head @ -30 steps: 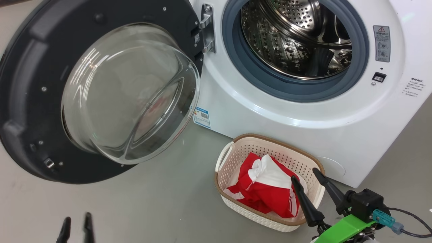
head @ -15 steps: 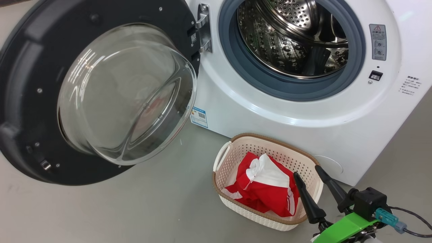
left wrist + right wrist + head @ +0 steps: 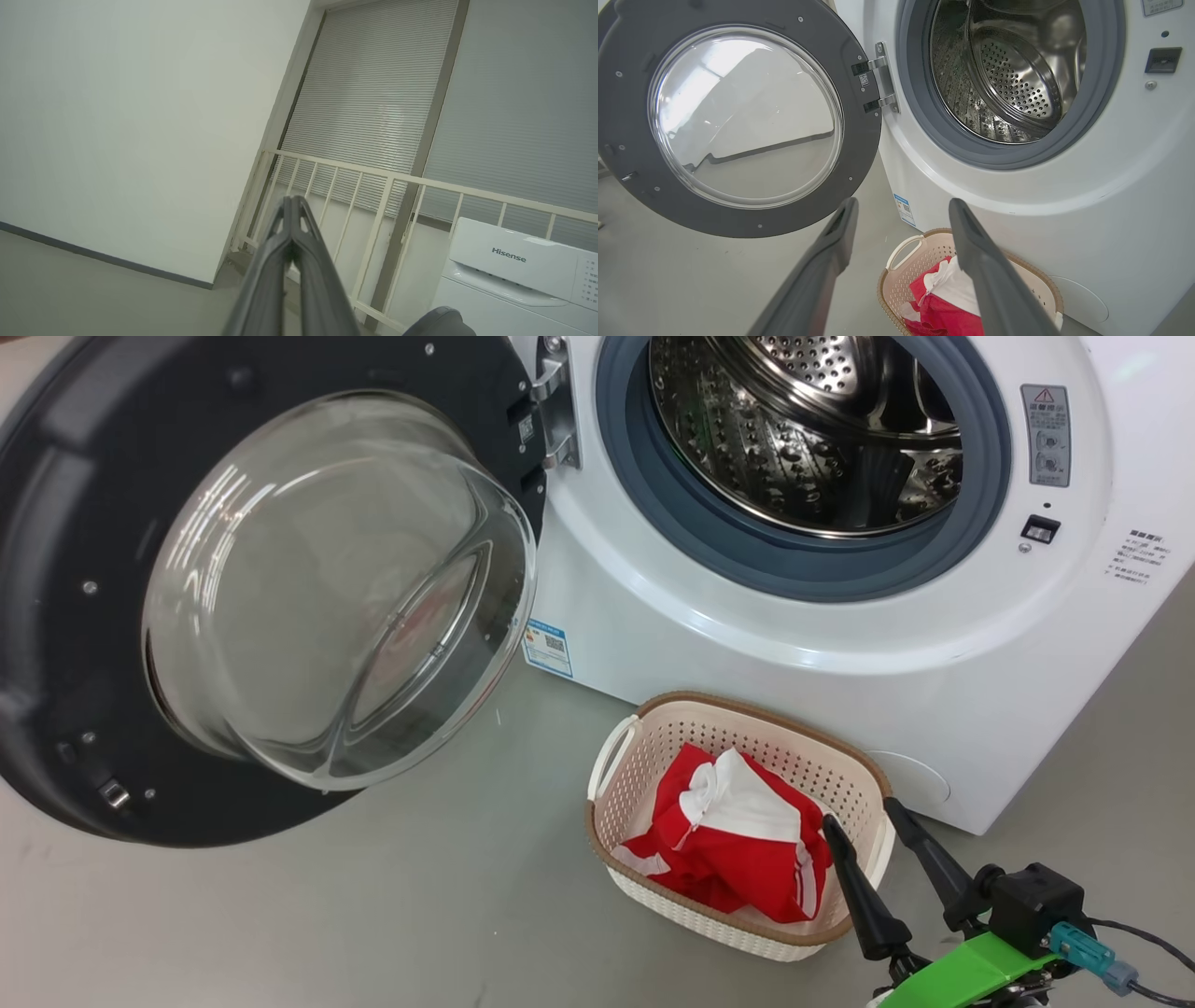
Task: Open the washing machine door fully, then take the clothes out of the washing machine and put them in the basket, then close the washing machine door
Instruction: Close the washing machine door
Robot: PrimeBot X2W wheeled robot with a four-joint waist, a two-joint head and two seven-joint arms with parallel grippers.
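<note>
The washing machine [image 3: 840, 644] [image 3: 1087, 196] stands with its door [image 3: 84, 616] [image 3: 859, 154] swung wide open to the left; the steel drum [image 3: 803, 429] looks bare. The red and white clothes [image 3: 738, 845] [image 3: 945, 298] lie in the cream basket [image 3: 653, 896] [image 3: 896, 289] on the floor in front of the machine. My right gripper [image 3: 857, 817] [image 3: 903, 205] hangs open and empty above the basket's right end. In the left wrist view my left gripper [image 3: 292, 200] is shut on nothing and points up at a wall and railing, away from the machine.
Grey floor [image 3: 373, 915] stretches left of the basket under the open door. A cream railing [image 3: 397, 177] and window blinds [image 3: 373, 93] stand behind the machine's top panel [image 3: 514, 261]. A cable [image 3: 1139, 933] trails from my right wrist.
The head camera has shifted slightly, sliding the scene. My left gripper, seen with its fingers apart at the bottom left a second ago, has left the head view and shut. The right gripper stays open.
</note>
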